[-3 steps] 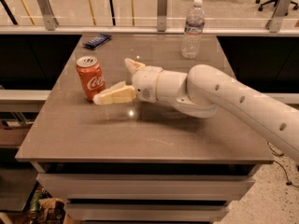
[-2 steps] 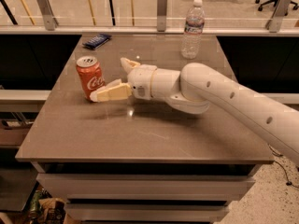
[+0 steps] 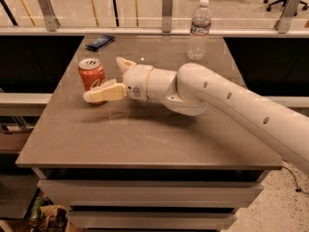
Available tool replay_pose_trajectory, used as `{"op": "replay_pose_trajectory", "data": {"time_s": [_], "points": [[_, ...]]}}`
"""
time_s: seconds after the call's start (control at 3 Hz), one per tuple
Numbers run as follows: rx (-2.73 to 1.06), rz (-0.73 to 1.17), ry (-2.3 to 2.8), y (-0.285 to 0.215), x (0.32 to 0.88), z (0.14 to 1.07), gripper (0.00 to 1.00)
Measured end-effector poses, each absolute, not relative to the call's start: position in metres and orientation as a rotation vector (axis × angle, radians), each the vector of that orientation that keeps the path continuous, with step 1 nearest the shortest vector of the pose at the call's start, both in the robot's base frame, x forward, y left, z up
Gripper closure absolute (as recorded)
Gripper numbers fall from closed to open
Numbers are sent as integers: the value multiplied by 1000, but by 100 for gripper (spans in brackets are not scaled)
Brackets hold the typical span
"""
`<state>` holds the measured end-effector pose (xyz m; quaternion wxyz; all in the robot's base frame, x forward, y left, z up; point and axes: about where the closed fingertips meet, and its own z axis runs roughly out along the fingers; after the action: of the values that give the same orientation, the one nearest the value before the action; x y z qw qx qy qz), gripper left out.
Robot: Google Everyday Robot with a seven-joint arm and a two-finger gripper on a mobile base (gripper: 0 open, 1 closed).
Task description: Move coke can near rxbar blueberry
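Observation:
The coke can (image 3: 91, 73), red-orange with a silver top, stands upright on the left part of the table (image 3: 145, 134). The rxbar blueberry (image 3: 100, 42), a flat dark blue bar, lies at the table's far left edge, behind the can. My gripper (image 3: 103, 78) reaches in from the right at can height and is open. Its near finger (image 3: 104, 93) lies across the front of the can's lower part. Its far finger (image 3: 125, 64) points up just right of the can. The can is partly between the fingers and is not gripped.
A clear plastic water bottle (image 3: 199, 29) stands at the far right of the table. A railing with posts (image 3: 167, 4) runs behind the table. My white arm (image 3: 231, 100) crosses the table's right half. Drawers sit below the front edge.
My gripper has moved left toward the can, so the near finger now overlaps the can's front. The can, bar and bottle have not moved.

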<state>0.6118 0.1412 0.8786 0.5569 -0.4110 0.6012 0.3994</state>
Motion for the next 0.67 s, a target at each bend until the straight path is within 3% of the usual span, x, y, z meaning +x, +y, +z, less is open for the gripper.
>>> {"op": "replay_pose_trajectory", "data": {"time_s": [0.33, 0.67], "points": [[-976, 947, 1407, 149, 613, 879, 0], [-979, 950, 1405, 152, 612, 879, 18]]}}
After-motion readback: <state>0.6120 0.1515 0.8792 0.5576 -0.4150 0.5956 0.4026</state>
